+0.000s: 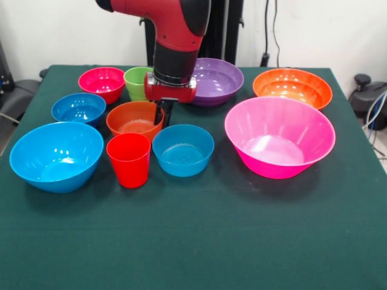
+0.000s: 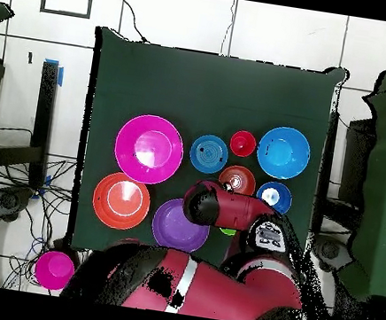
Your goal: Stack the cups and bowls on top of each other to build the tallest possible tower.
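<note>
Red cup (image 1: 129,159) stands upright (mouth up), bowls (image 1: 183,150) too.

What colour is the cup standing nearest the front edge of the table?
Bright red: the cup shows best in the front view, between the large blue and smaller blue bowls.

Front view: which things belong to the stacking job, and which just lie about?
Job: hot-pink bowl, purple bowl, large orange bowl, small orange bowl, large blue bowl, two small blue bowls, magenta bowl, red cup, green cup.
Lying about: wall cables.

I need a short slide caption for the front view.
Sawyer gripper at small orange bowl's rim; nothing stacked yet on the green table.
</note>
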You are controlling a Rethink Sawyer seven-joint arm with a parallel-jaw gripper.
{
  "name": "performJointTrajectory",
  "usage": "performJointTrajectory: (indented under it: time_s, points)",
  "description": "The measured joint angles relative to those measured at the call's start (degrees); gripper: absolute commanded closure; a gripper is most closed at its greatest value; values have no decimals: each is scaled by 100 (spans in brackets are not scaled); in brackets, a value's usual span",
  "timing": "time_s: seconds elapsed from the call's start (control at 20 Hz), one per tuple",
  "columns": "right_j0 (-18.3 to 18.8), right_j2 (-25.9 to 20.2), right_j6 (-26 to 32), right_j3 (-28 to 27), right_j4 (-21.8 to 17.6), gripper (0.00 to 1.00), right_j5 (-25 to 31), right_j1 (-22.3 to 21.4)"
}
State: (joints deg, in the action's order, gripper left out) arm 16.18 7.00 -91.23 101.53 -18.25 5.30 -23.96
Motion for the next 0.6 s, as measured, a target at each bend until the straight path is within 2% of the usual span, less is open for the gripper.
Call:
performJointTrajectory:
  time_s: [0.6]
  points:
    - [-180, 84, 0, -33, 0, 100, 0, -67]
